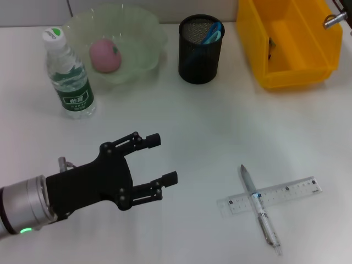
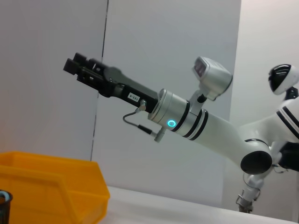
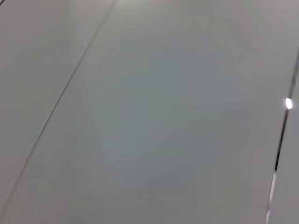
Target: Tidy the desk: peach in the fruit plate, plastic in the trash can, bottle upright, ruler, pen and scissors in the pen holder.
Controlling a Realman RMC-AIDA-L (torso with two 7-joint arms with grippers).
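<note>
While left gripper [image 1: 165, 159] hovered open, empty over bare desk | pen [image 1: 258, 206] lay crossed on ruler [image 1: 269, 195], near right | step: pen pickup | next: reach right, descend, pinch barrel, carry to pen holder [image 1: 201, 49]

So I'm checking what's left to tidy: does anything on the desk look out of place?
Yes: the pen lies crossed over the ruler on the open desk, not in the pen holder. The left hand hovers open nearby.
</note>
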